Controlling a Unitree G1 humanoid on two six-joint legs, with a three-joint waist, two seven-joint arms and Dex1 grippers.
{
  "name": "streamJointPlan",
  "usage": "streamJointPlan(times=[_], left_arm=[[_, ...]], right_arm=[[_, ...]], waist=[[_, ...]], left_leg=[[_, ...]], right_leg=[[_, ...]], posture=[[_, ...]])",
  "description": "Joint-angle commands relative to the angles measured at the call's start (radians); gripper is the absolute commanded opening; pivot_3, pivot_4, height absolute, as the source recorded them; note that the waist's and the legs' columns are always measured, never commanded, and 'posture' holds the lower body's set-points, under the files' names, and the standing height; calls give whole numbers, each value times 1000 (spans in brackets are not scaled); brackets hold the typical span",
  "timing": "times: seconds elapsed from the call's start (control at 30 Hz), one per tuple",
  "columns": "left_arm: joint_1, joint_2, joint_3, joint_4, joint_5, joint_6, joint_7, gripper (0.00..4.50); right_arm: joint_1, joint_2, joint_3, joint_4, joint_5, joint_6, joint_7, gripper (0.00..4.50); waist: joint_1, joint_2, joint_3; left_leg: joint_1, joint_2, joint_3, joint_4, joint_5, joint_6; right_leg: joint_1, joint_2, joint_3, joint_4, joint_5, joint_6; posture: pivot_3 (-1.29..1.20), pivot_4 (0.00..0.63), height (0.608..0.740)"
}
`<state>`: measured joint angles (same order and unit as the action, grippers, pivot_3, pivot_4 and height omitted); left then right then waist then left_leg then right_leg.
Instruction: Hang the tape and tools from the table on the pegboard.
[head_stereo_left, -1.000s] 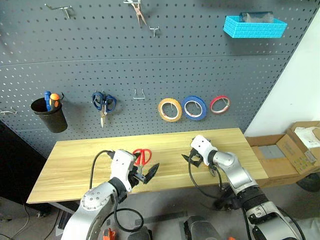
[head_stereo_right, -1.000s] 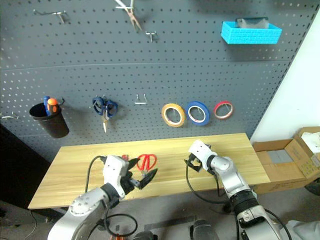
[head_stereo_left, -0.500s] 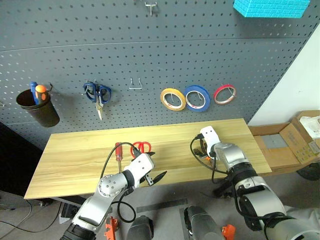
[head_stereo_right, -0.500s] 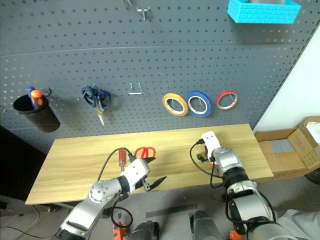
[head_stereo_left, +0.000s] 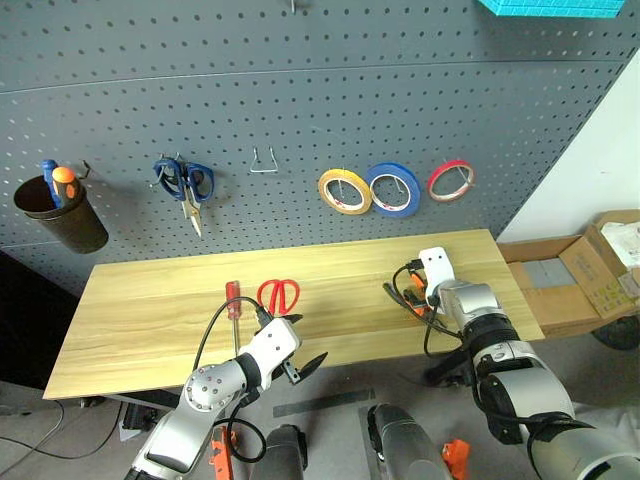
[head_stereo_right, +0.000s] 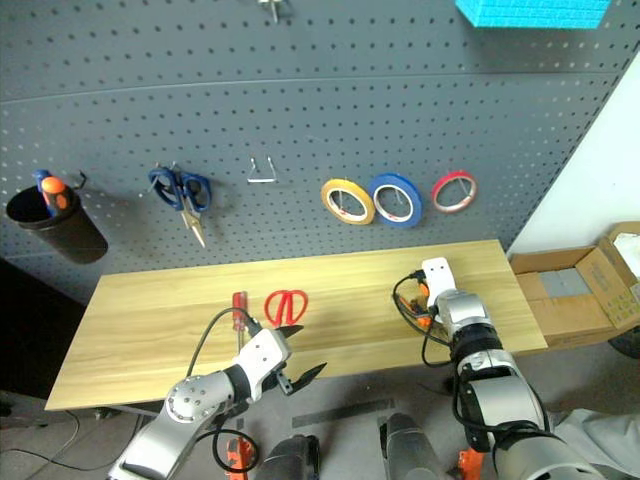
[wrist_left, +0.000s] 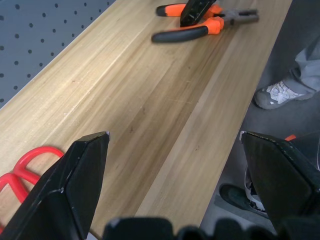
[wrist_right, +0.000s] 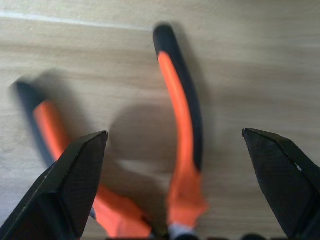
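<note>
Orange-and-black pliers (wrist_right: 181, 107) lie near the table's (head_stereo_left: 150, 320) right end. My right gripper (head_stereo_left: 412, 298) hangs open just above them, handles between its fingers. Red-handled scissors (head_stereo_left: 278, 295) and a red-handled screwdriver (head_stereo_left: 232, 300) lie mid-table. My left gripper (head_stereo_left: 302, 342) is open and empty at the front edge, just in front of the scissors; its wrist view shows the scissors' handle (wrist_left: 20, 165) and the pliers (wrist_left: 200, 22) farther along. The yellow tape (head_stereo_left: 345, 191) hangs on the pegboard (head_stereo_left: 300, 90).
On the pegboard hang blue scissors (head_stereo_left: 183, 183), a blue tape roll (head_stereo_left: 393, 189), a red-pink roll (head_stereo_left: 451, 180), a black cup (head_stereo_left: 55, 210) with tools, and a bare metal hook (head_stereo_left: 264, 160). Cardboard boxes (head_stereo_left: 590, 280) stand beyond the table's right end. A person's shoe (wrist_left: 280, 92) is on the floor.
The camera has tilted down. My right gripper swung right, tipped downward and settled over the pliers. My left gripper sank lower and turned, uncovering the screwdriver.
</note>
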<state>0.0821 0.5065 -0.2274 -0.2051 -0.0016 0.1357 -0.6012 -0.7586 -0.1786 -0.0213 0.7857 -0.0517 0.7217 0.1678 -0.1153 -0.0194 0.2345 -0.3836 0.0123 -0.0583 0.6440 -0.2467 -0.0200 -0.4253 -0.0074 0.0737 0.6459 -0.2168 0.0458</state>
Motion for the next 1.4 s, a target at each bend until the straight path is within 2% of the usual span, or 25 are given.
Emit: streamJointPlan(times=[0.03,0.33,0.7,0.93,1.13,1.4], left_arm=[[9,1,23,-46,-14,-1,-3,4500],[8,-3,22,-50,-15,7,-3,4500],[6,-9,30,-43,-18,8,0,4500],[25,-10,38,-52,-16,7,3,4500],[26,-8,48,-59,-16,12,5,4500],[61,-6,55,-98,-14,29,6,4500]], right_arm=[[-30,-15,-3,-49,4,-20,-5,4471],[-40,-56,11,-19,-10,-80,6,4471],[13,-144,132,-251,26,165,305,4471],[35,-184,205,-295,30,233,404,4471],[54,-188,260,-257,11,166,429,4471],[13,-177,259,-118,-13,68,416,4471]], waist=[[0,0,2],[0,1,7],[0,0,10],[0,0,13],[1,-3,23],[1,-6,34]], left_leg=[[0,0,0,0,0,0],[-1,0,0,-1,0,0],[-1,0,0,-2,0,0],[-1,0,0,-2,0,0],[-1,0,0,-2,0,0],[-3,0,0,-2,-1,-1]], right_leg=[[0,0,0,0,0,0],[0,0,0,-1,0,0],[-1,0,0,-1,0,0],[-1,0,0,-1,-1,0],[-1,0,-1,-1,-1,-1],[-2,0,0,-2,-1,0]], posture=[[-82,244,740],[-83,244,740],[-88,250,740],[-82,252,740],[-63,256,740],[-54,273,740]])
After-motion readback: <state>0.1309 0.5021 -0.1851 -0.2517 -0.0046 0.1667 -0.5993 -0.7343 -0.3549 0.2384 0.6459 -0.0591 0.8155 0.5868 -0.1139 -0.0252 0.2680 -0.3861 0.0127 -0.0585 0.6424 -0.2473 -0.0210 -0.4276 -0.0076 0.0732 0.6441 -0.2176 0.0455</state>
